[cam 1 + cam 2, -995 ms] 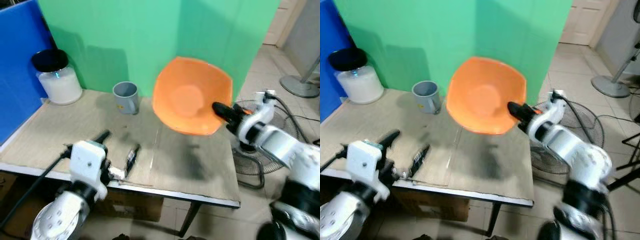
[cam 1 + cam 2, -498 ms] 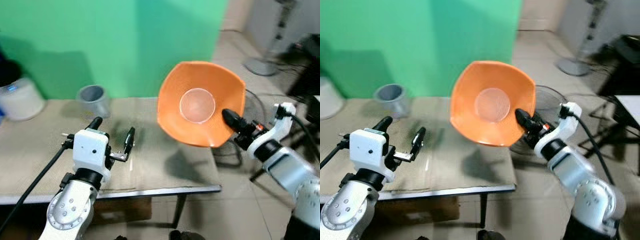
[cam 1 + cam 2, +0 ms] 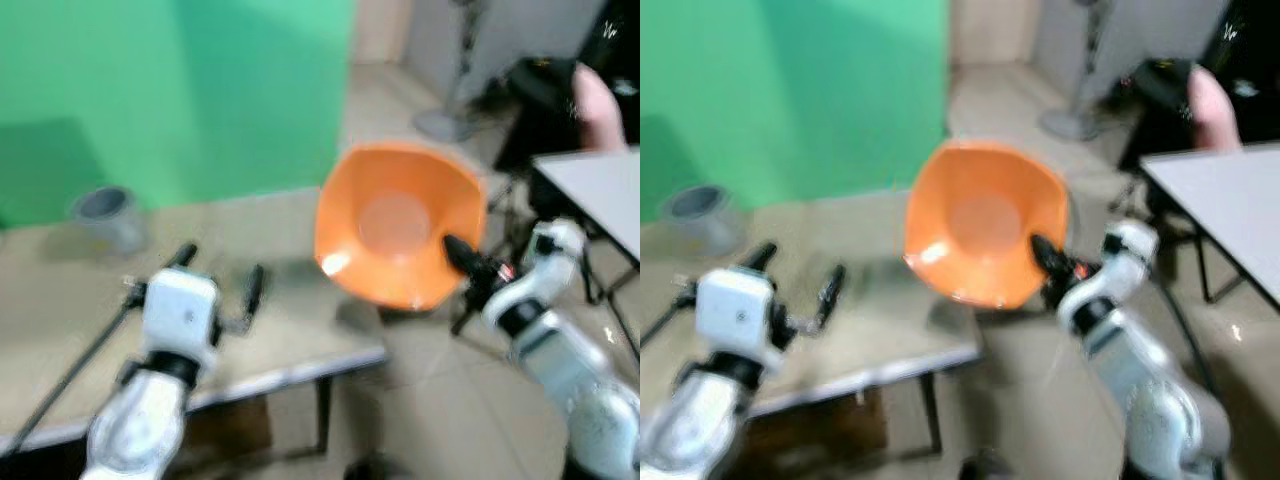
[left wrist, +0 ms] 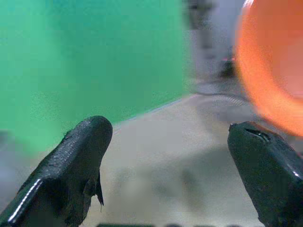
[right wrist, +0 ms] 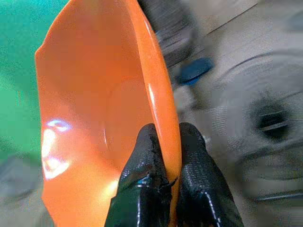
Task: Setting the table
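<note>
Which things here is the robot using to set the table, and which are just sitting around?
Part of the job:
orange bowl, pinched by its rim in the right hand
white table off to the right, maybe where it goes

Just sitting around:
grey cup on the beige table
left hand, open, holding nothing
floor fan
</note>
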`<state>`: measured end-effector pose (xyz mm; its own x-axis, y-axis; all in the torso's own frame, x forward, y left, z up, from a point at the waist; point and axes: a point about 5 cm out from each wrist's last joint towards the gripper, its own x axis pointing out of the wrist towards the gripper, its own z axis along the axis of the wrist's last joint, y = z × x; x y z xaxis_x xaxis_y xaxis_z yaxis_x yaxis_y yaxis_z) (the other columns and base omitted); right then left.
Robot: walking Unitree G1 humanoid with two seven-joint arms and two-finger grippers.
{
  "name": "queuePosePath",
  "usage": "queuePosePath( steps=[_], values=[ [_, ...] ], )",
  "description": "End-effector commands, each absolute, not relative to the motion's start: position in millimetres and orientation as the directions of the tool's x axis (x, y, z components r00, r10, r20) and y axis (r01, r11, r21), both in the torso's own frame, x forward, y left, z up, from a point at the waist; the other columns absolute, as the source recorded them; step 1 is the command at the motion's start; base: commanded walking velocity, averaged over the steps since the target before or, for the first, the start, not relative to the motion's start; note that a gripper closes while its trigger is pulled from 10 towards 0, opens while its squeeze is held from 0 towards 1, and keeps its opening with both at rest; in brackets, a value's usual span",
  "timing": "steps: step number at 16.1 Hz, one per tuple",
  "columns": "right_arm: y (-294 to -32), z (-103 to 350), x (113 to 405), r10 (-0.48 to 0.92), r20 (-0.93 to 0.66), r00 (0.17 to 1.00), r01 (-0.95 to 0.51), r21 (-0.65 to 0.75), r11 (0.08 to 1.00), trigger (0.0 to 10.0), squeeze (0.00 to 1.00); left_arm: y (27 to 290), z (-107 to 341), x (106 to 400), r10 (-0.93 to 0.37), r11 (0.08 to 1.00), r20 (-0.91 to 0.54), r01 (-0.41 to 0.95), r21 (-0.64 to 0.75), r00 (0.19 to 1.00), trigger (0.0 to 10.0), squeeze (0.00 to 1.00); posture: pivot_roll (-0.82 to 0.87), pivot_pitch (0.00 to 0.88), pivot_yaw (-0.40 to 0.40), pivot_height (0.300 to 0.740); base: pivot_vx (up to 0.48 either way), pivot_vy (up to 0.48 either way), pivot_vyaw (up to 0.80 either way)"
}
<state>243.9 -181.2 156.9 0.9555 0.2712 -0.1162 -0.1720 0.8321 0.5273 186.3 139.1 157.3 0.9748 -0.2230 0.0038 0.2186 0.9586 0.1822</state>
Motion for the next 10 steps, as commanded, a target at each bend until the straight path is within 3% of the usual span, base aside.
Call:
queuePosePath(
  steps=[1, 10],
  values=[
    [-178.3, 166.7, 243.8, 0.261, -0.059, 0.964, -0.195, 0.512, 0.836, 10.0, 0.0, 139.3, 160.7, 186.1, -0.242, 0.952, 0.014, 0.235, 0.195, 0.97, 10.0, 0.0, -0.04, 0.0, 0.009, 0.74, 0.0, 0.0, -0.8],
    [-175.5, 167.5, 241.8, 0.213, -0.056, 0.975, -0.161, 0.476, 0.864, 10.0, 0.0, 147.3, 164.3, 190.4, -0.154, 0.974, 0.045, 0.144, 0.175, 0.987, 10.0, 0.0, -0.05, 0.0, 0.006, 0.74, 0.0, 0.0, -0.8]
  ],
)
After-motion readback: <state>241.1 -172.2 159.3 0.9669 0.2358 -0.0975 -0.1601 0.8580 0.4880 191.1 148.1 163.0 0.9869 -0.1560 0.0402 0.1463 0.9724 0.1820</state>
